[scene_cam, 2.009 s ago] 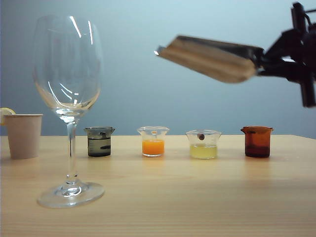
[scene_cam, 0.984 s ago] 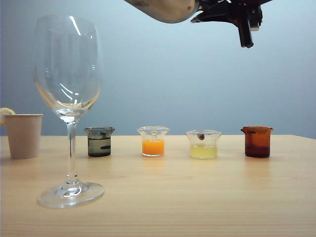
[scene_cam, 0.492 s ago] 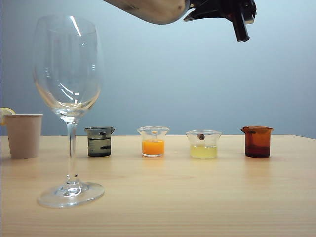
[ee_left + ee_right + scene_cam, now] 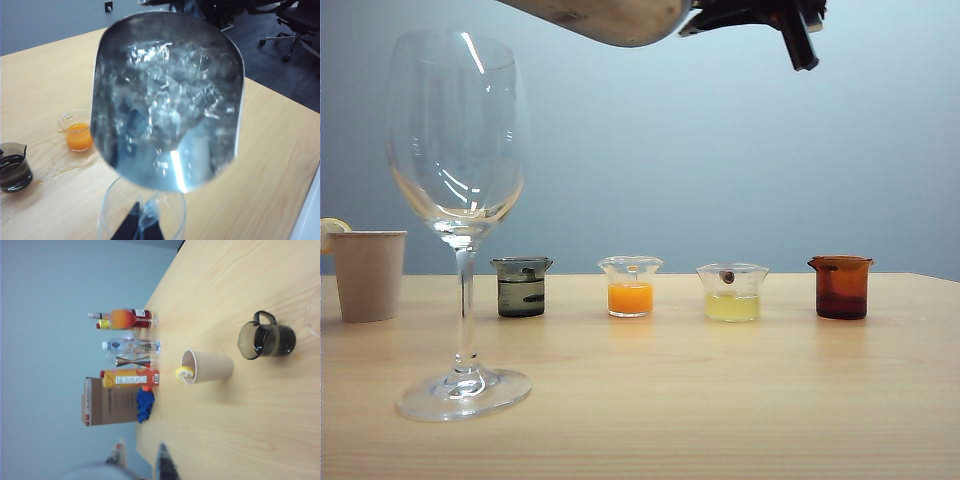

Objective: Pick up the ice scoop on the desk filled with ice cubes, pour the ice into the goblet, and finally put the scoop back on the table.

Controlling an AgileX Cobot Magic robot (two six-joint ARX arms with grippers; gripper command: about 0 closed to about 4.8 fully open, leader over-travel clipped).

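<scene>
1. done: the ice scoop (image 4: 610,18) is off the surface (image 4: 720,400) and up at the top edge of the exterior view, its mouth pointing toward the goblet (image 4: 457,140).
2. the right end effector (image 4: 720,15) is pinching the scoop at its handle end, high above the row of small beakers.
3. the left end effector (image 4: 145,227) shows only as two dark tips at the edge of its own wrist view, close over the goblet's rim. i cannot tell whether they are spread or pressed together.
4. left to do: the goblet's bowl looks empty, and the ice cubes (image 4: 170,85) lie heaped in the scoop, so i judge that pouring has not begun. after the pour, the scoop goes back down on the surface.
5. materials: the scoop is polished metal, a rounded trough with mirror-like walls. the ice is clear, glassy and irregular. the goblet is thin clear glass with a rounded bowl, slim stem and round foot. the surface is pale wood with fine grain.
</scene>
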